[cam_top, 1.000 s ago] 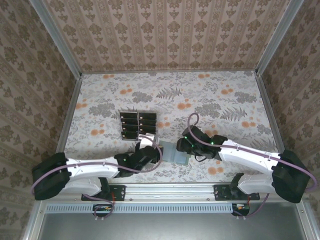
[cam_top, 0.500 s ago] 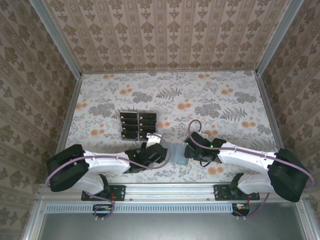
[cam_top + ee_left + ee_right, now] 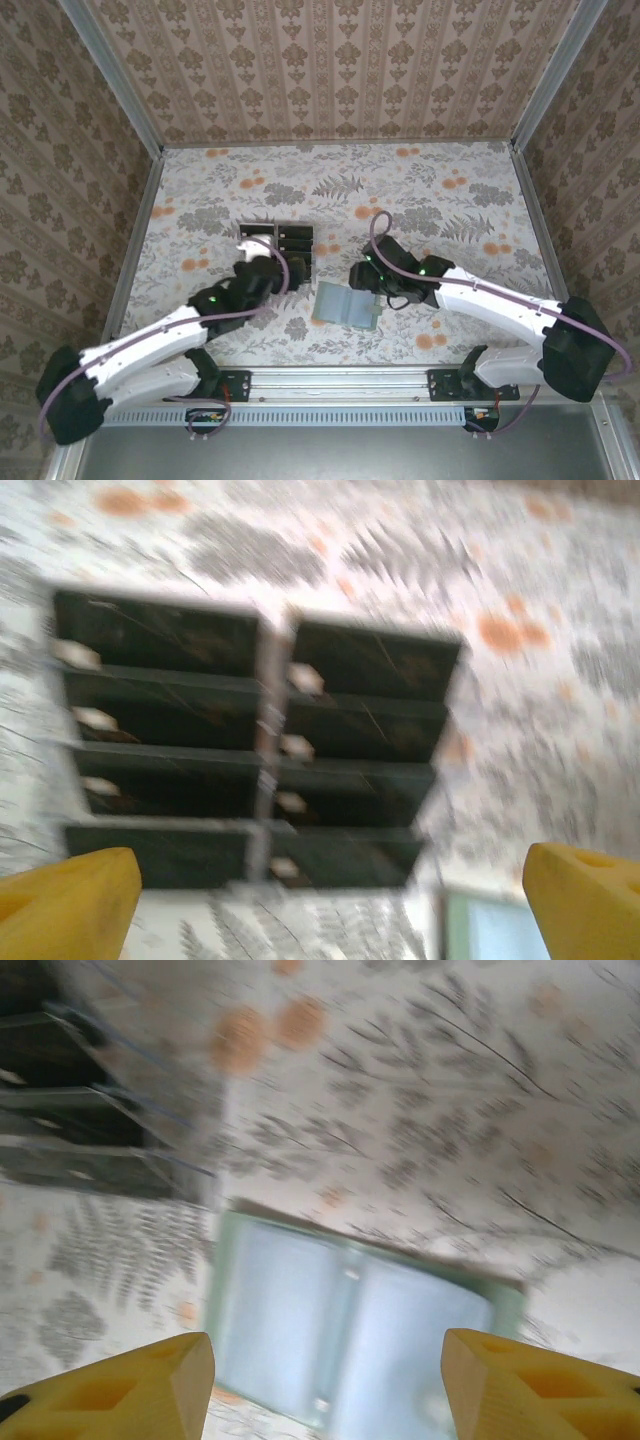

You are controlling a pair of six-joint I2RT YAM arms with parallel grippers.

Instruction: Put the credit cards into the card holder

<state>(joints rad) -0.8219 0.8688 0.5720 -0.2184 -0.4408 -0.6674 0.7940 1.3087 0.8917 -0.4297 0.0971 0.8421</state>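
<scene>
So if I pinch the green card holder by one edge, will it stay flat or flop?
Probably it flops: the card holder lies opened out with a crease down its middle, so a lifted half would likely hinge. It looks thin and flat, so likely light, and a push may slide it across the table.

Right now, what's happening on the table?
The left gripper hangs open over the clear rack of black cards, holding nothing. The right gripper, also open and empty, hovers above the green card holder, which lies on the table beside the rack. No card is gripped.
</scene>
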